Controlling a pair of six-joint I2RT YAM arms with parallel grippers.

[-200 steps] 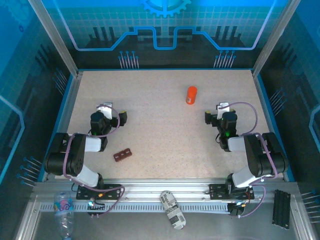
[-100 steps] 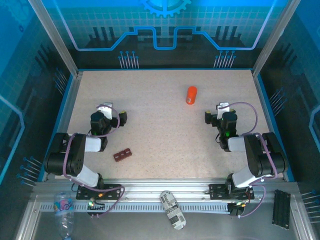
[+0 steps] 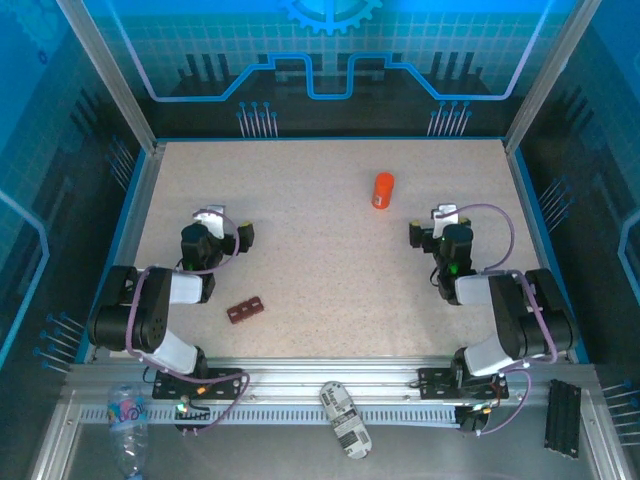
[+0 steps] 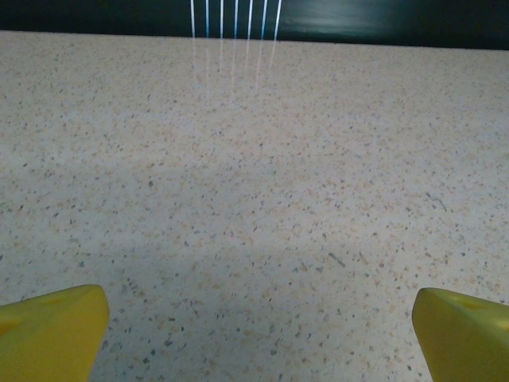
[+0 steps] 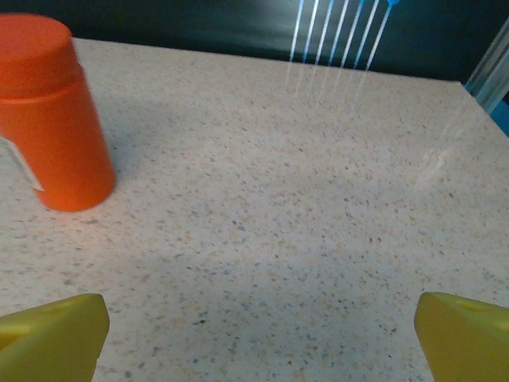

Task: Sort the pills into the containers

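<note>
- Top external view, far left: the left gripper (image 3: 228, 226) sits low over the speckled beige tabletop (image 3: 320, 265), jaws spread wide with nothing in them.
- Left wrist cam agrees: its yellow fingertips (image 4: 52, 334) are way out at the corners, with bare table between.
- The small flat dark red-brown compartment tray (image 3: 245, 310) lies near the front edge, just right of the left arm, well apart from both grippers.
- The orange cylindrical plastic bottle (image 3: 383, 190) stands upright further back, right of centre.
- The right gripper (image 3: 430, 224) is spread wide too and holds nothing, with the bottle ahead-left of it, not touching.
</note>
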